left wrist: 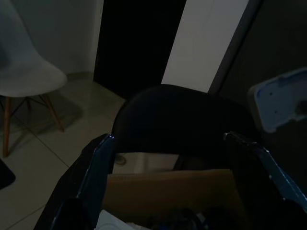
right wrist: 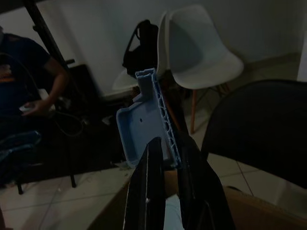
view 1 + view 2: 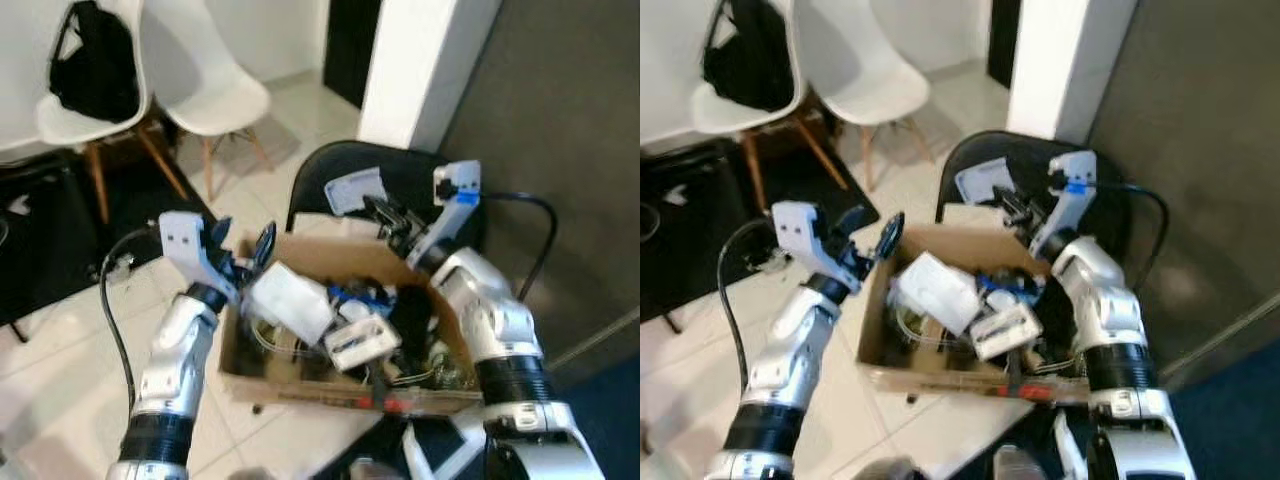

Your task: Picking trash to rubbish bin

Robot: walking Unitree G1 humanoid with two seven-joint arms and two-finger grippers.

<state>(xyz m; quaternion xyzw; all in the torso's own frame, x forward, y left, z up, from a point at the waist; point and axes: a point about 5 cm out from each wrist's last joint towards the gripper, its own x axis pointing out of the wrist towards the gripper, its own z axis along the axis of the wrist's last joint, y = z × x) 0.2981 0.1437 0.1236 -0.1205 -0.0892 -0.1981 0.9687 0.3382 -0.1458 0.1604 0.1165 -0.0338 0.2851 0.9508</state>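
1. Trash piece: a pale blue-white plastic tray fragment [image 3: 355, 189], held above the far rim of the cardboard box [image 3: 300, 385], in front of the black chair back [image 3: 330, 165].
2. Right gripper [image 3: 392, 222] has its jaws pinching the fragment's lower edge. In the right wrist view the fragment [image 2: 144, 120] stands up from between the black fingers [image 2: 146, 191], long axis roughly along them, with a narrow ribbed tab at the far tip pointing away from the wrist.
3. Seen from the head, its broad face tilts up and toward the robot's left.
4. Left gripper [image 3: 243, 250] hovers at the box's far-left corner, jaws spread and holding nothing; a cable trails from that wrist.
5. Box sits on the black chair's seat, filled with mixed rubbish: a white rectangular carton [image 3: 290, 300], a small white tray [image 3: 362, 340], dark items and blue scraps.
6. Two white shell chairs [image 3: 215, 70] stand behind; a black bag [image 3: 95, 60] rests on the left one.
7. A person in a dark top [image 2: 29, 76] sits in the background of the right wrist view.
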